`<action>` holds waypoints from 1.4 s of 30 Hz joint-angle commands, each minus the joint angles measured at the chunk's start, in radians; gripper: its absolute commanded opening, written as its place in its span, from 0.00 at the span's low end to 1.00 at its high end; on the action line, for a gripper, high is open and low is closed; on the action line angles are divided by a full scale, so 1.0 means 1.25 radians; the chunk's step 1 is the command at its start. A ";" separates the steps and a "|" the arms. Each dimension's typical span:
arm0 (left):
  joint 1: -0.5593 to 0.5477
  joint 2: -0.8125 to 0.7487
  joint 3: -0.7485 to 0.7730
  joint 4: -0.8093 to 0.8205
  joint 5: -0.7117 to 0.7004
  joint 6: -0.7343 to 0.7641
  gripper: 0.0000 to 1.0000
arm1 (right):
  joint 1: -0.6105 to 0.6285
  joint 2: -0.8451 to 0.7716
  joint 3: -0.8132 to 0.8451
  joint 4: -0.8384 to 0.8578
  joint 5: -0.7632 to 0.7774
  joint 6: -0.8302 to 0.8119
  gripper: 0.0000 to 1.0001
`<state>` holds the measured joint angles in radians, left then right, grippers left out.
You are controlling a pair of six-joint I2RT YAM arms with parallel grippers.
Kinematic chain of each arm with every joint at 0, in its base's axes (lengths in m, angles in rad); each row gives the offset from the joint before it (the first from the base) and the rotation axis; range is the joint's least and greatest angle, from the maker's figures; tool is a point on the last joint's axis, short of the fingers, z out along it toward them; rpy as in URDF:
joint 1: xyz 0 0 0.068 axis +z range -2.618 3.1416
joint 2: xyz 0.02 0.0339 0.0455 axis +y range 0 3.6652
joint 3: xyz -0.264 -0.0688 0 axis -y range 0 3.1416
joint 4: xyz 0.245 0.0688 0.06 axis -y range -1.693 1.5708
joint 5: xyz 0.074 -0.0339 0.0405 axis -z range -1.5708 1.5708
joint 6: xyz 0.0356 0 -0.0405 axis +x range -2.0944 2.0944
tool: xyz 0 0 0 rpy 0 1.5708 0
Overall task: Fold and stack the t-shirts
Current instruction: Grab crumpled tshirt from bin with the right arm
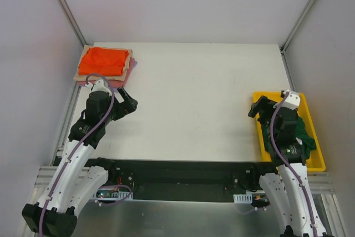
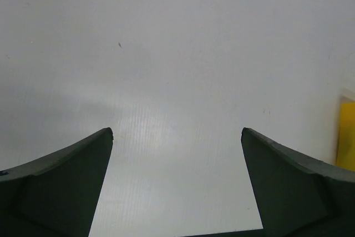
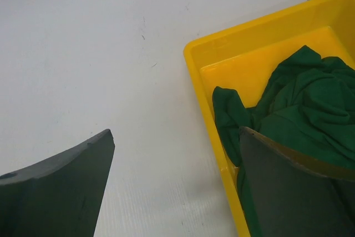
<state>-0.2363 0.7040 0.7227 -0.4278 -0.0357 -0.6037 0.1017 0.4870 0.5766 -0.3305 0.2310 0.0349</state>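
A crumpled dark green t-shirt [image 1: 304,134] lies in the yellow tray [image 1: 259,137] at the right; it also shows in the right wrist view [image 3: 299,92]. A folded orange t-shirt [image 1: 102,61] tops a stack at the far left, with a tan shirt [image 1: 127,59] and a pink shirt [image 1: 132,68] showing under it. My right gripper [image 1: 258,106] [image 3: 176,131] is open and empty, straddling the tray's left rim [image 3: 205,87]. My left gripper [image 1: 128,102] [image 2: 176,130] is open and empty over bare table, just in front of the stack.
The white table [image 1: 199,98] stretches between the stack and the tray. Grey walls and metal frame rails enclose the back and sides. A sliver of the yellow tray [image 2: 346,137] shows at the right of the left wrist view.
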 commanded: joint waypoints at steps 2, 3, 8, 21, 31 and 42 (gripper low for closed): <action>-0.005 -0.001 0.000 0.007 -0.029 -0.024 0.99 | -0.003 -0.012 0.021 0.007 0.016 -0.001 0.96; -0.005 -0.001 -0.004 0.012 -0.028 -0.024 0.99 | -0.004 -0.013 0.020 0.006 0.020 0.004 0.96; -0.005 0.020 -0.006 0.021 -0.037 -0.020 0.99 | -0.004 0.010 0.009 0.002 0.031 0.006 0.96; -0.005 0.007 -0.010 0.037 0.013 -0.013 0.99 | -0.400 0.447 0.117 -0.109 0.039 0.135 0.96; -0.005 0.011 -0.014 0.037 0.008 -0.010 0.99 | -0.446 0.699 0.077 0.014 -0.060 0.139 0.69; -0.005 0.049 -0.015 0.095 0.081 -0.026 0.99 | -0.383 0.284 0.172 -0.015 -0.111 0.134 0.01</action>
<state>-0.2363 0.7399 0.7040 -0.3866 -0.0193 -0.6384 -0.4374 1.0229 0.6777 -0.3397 0.1513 0.1993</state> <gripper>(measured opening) 0.990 0.067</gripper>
